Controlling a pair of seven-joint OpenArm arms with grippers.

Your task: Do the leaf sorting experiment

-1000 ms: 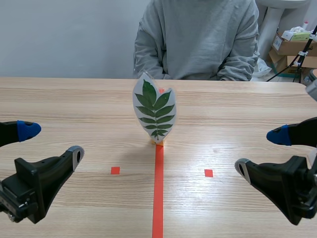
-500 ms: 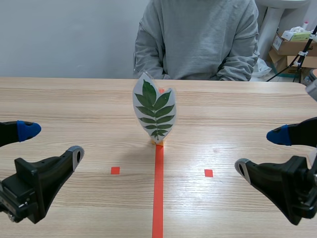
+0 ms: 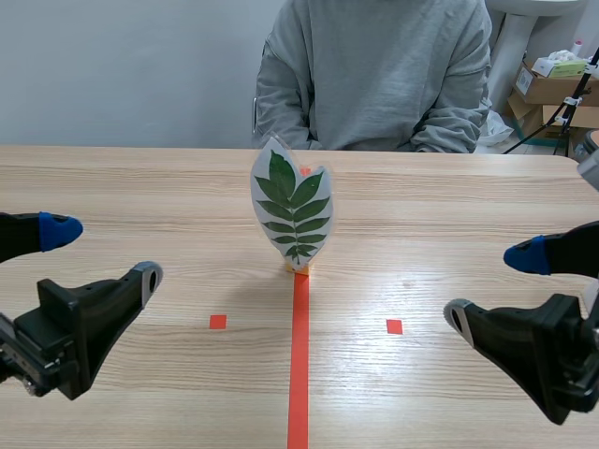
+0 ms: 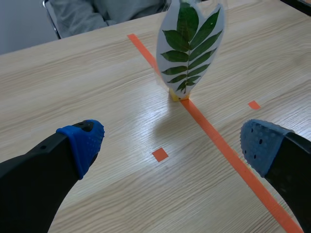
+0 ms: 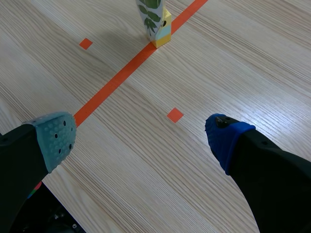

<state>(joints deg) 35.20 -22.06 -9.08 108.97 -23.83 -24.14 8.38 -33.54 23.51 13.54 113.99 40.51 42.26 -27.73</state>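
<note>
Bright, even room light; soft glare patch on table (image 4: pixel 146 121); faint shadow beside leaf card (image 4: pixel 189 48).

- Left gripper (image 3: pixel 103 254): 2 thick black fingers, matte, tapered; 1 bright blue pad (image 4: pixel 83 141), 1 grey-blue pad (image 4: pixel 260 143), both dotted.
- Right gripper (image 3: pixel 491 285): 2 thick black fingers; 1 deep blue pad (image 5: pixel 227 136), 1 grey-green pad (image 5: pixel 54 138), dotted.

One leaf card (image 3: pixel 291 208) — one yellow stand (image 5: pixel 165 30) — one person (image 3: pixel 374 70).
</note>
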